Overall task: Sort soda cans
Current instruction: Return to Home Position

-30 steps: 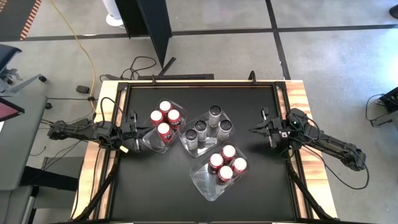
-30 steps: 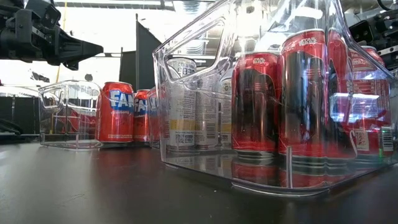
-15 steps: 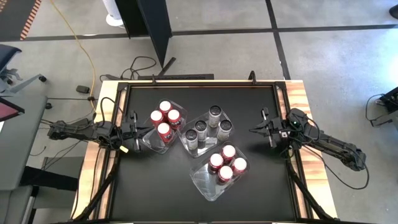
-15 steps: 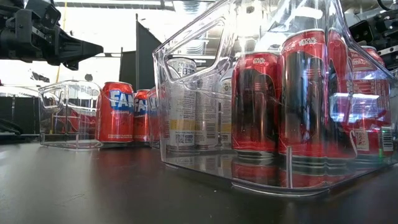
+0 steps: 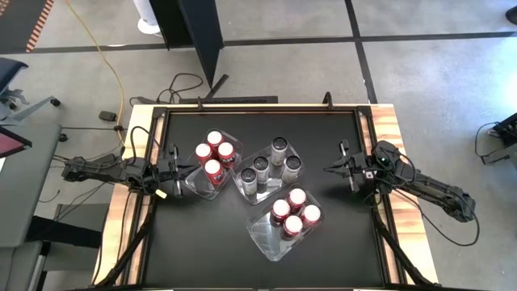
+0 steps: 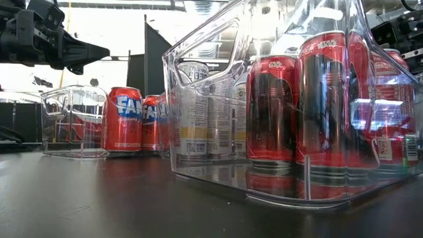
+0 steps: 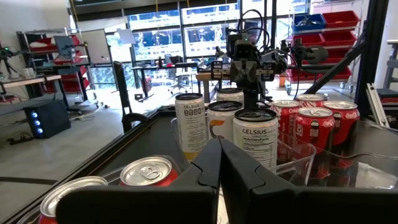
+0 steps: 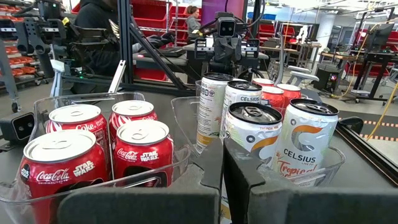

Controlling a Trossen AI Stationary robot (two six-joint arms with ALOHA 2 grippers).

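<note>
A: What sits nearest on the bench point(image 5: 194, 242), toward six o'clock?

B: A clear tray point(image 5: 284, 219) with four red cans point(image 5: 294, 212) packed into its far end, its near end bare.

A: And further back?

B: At the centre, a second tray point(image 5: 267, 170) holds four silver-grey cans point(image 5: 269, 166) with dark tops. Just beside it, toward ten o'clock, a third tray point(image 5: 207, 162) carries four more red cans point(image 5: 214, 153) with silver tops. All the cans stand upright in their trays, the three trays close together.

A: Where are the arms?

B: The left end effector point(image 5: 181, 168) hangs at nine o'clock, at the edge of the red-can tray, fingers clenched together on nothing; its wrist view shows the two dark fingers point(image 7: 205, 175) pressed tip to tip. The right end effector point(image 5: 329, 168) waits at three o'clock, apart from the trays, likewise clenched and empty, its fingers point(image 8: 208, 163) nearly touching.

A: Beyond the bench?

B: A dark panel point(image 5: 202, 32) stands on the floor at twelve o'clock.
</note>
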